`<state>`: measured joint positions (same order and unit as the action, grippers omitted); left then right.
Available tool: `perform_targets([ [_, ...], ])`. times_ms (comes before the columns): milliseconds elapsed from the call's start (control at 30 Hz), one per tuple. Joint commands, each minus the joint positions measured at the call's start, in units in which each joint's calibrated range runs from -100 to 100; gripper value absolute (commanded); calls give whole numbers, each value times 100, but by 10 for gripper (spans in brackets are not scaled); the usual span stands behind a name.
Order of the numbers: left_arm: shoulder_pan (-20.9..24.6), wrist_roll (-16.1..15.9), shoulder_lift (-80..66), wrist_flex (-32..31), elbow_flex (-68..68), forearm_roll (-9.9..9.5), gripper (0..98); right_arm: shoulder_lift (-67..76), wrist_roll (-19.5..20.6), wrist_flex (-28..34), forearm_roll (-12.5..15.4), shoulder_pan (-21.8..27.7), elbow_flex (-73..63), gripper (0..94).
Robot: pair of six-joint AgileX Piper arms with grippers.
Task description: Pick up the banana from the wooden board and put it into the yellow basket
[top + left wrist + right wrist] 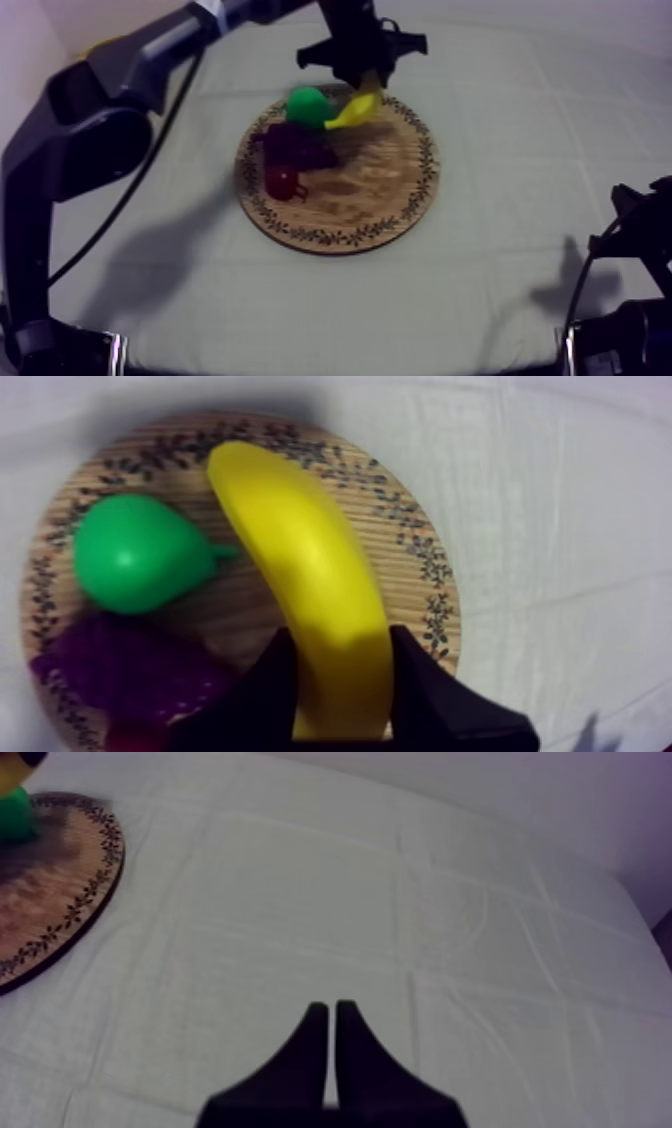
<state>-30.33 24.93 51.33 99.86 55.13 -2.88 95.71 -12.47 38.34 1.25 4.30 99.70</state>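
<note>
**Banana clamped in left gripper over far rim of board**

The left gripper is seen above the far edge of the round wooden board, reached in from the upper left of the top view. Its two black fingers are closed partway, one on each flank of the banana, which is held near one end. From the grip the banana runs out ahead of the fingers across the board. In the top view it hangs tilted below the gripper, its lower end toward the pear. Whether that end touches the wood cannot be told.

The other fruit is noted on the board, left to right in the top view:
- A small red fruit, farthest from the left gripper, toward the near side of the board.
- A bunch of grapes, touching the red fruit, between it and the pear.
- The green pear, just beside the held banana, its stem pointed at it in the left wrist view.

The right gripper is held well apart from the board, over bare grey-white cloth. Its fingers are pressed together into a narrow wedge, with nothing between them. The board's patterned rim is seen off to one side of this gripper.
</note>
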Motion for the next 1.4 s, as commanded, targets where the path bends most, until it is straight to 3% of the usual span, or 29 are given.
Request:
perform_targets([
  [0,41,10,-806,-2,-573,-104,160,4,-1,-4,-1,-1,-3,6],
  [367,561,-172,-3225,-2,-2374,-683,191,4,-1,-4,-1,-1,-3,6],
  [700,1335,-514,-4730,-100,-3230,-1154,190,4,-1,-4,-1,-1,-3,6],
  [1033,2218,-890,-5462,-1223,-4130,-1298,185,4,-1,-4,-1,-1,-3,6],
  [1367,3025,-1267,-5290,-2250,-4501,-1340,187,4,-1,-4,-1,-1,-3,6],
])
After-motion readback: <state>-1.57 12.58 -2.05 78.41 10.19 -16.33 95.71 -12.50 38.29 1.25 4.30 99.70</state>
